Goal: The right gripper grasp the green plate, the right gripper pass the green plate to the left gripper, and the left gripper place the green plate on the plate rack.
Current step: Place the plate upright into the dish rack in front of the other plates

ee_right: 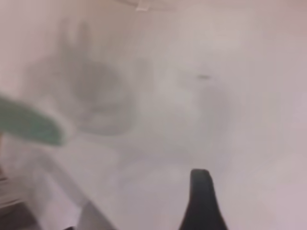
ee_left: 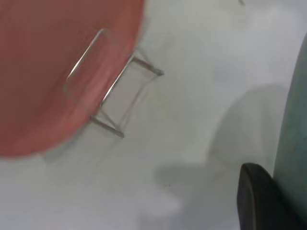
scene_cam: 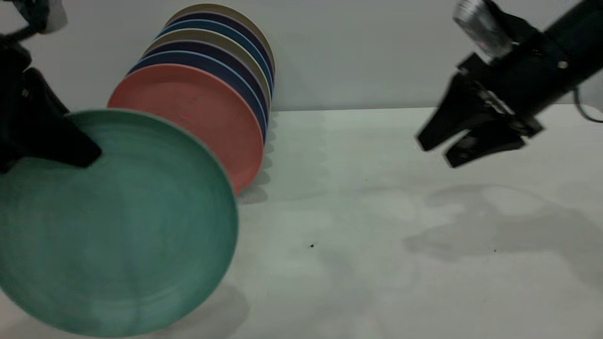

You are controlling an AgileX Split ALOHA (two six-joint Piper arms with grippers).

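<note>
Just in front of the plate rack (ee_left: pixel 112 88), the left gripper (scene_cam: pixel 70 146) clamps the green plate (scene_cam: pixel 118 226); the right gripper (scene_cam: pixel 435 150) hangs well away, fingers wide apart.

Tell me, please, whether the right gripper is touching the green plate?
Apart: the exterior view shows the right gripper far across bare table from the green plate.

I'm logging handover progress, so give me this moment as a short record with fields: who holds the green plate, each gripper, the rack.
green plate: held at its upper rim by the left gripper, in front of the pink plate
right gripper: open, holding nothing, raised over the table at the right
rack: an empty wire loop shows in front of the pink plate
stage: handover done, placing not yet done
</note>
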